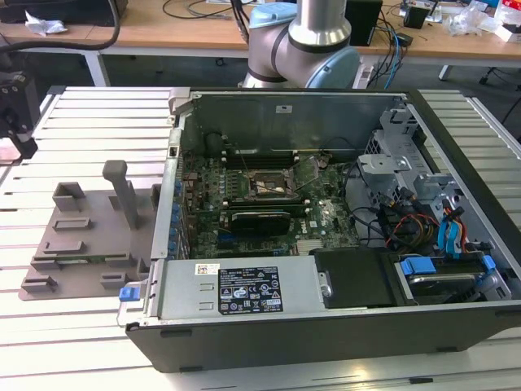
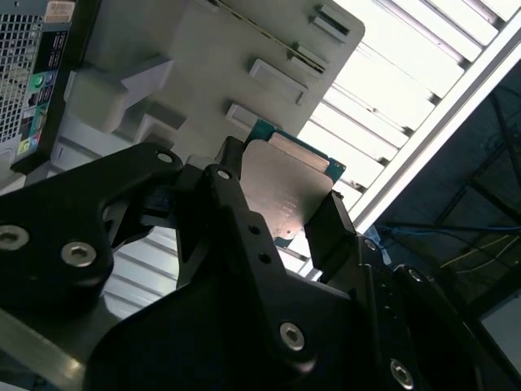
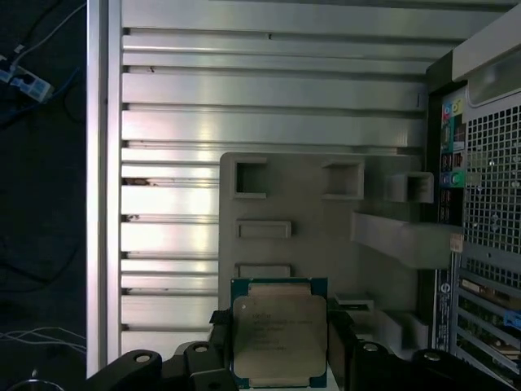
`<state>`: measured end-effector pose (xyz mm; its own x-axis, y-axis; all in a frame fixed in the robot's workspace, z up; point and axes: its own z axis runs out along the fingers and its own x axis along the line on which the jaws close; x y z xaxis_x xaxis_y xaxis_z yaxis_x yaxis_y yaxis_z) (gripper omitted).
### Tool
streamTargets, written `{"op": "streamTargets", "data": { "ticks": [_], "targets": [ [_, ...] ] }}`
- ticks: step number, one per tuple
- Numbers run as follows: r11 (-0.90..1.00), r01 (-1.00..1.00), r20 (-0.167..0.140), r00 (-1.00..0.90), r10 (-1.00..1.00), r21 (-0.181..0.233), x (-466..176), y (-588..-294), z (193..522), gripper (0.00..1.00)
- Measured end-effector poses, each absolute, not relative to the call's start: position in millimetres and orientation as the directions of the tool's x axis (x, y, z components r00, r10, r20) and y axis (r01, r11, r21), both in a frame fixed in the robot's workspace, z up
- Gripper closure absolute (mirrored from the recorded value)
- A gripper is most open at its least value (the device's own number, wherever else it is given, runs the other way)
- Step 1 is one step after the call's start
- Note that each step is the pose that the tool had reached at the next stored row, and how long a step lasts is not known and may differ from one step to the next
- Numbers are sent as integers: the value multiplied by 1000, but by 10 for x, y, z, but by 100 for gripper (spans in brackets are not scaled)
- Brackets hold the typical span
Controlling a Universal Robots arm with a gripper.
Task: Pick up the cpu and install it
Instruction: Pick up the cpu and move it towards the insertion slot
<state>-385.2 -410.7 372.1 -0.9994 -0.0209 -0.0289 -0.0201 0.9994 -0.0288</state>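
Clamps the cpu [image 3: 279, 330] in the gripper [image 3: 279, 350], black fingers [image 3: 339, 346] pressed against two opposite edges. Same pinch in both wrist views. Silver-grey top plate turned full toward the camera in the first wrist view, thin green rim showing round it. Holds it up off the grey tray [image 3: 326, 236], whose raised blocks and shallow slots lie behind, with the slatted metal counter [image 3: 244, 90] stretching away past that. In the second wrist view, plate tilted, one green corner poking out beyond the fingers, bright counter slats behind.

Over to the exterior view: tray lying flat on the counter at the exterior view's left, just beside the case [image 1: 326, 334]. Case on its side, lid off, motherboard [image 1: 326, 220] exposed. Socket [image 1: 264, 186] near the middle of the board, metal frame round it, a long dark block [image 1: 260, 221] just in front. Not yet seated there, the cpu: well apart from the socket, out on the tray side. Tangle of cables [image 1: 407, 224] and blue clips [image 1: 444, 236] inside the case at the exterior view's right. Pale blue and silver arm [image 1: 305, 37] rising behind the case. Back in the first wrist view, perforated rear panel of the case with coloured ports, close beside the tray.
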Motion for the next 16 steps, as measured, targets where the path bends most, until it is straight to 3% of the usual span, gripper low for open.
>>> {"op": "streamTargets", "data": {
  "ticks": [16],
  "targets": [
    [999,-20,-29,-999,-21,-29,-3852,-4014,3908,45]
  ]
}}
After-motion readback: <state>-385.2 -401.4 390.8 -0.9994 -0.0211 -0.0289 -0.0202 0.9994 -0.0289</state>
